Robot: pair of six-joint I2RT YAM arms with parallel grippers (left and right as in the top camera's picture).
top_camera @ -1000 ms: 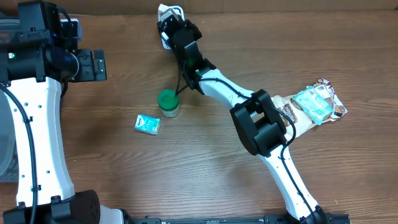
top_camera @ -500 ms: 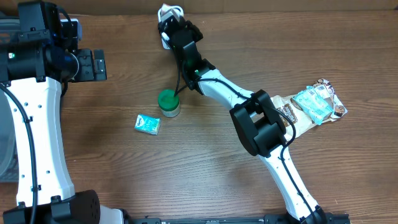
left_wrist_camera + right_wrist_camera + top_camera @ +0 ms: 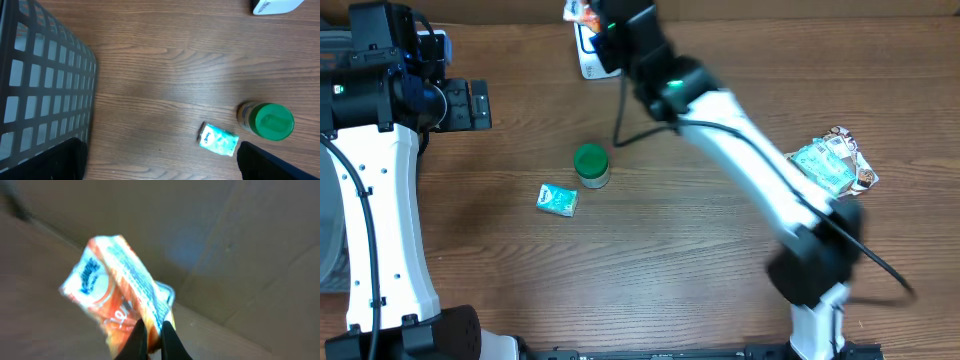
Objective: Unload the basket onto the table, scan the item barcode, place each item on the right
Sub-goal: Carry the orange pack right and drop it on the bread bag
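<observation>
My right gripper [image 3: 152,328] is shut on the lower edge of an orange and white snack packet [image 3: 114,287], which hangs blurred in front of a brown cardboard wall. From overhead, the packet [image 3: 578,12] shows at the table's back edge, just beyond the right gripper [image 3: 603,22] and above a white scanner device [image 3: 587,62]. My left gripper [image 3: 160,162] stands open high over the left of the table, with nothing between its fingers [image 3: 277,162]. In the overhead view the left gripper [image 3: 472,105] is far from the packet.
A green-lidded jar [image 3: 591,165] and a small teal packet [image 3: 557,200] lie mid-table, also seen as jar [image 3: 266,120] and teal packet [image 3: 218,139]. More packets [image 3: 828,166] are piled at the right. A dark mesh basket [image 3: 40,75] stands at the left.
The right arm has lifted and swung, raising the packet from over the white device toward the back edge. The left arm has not moved.
</observation>
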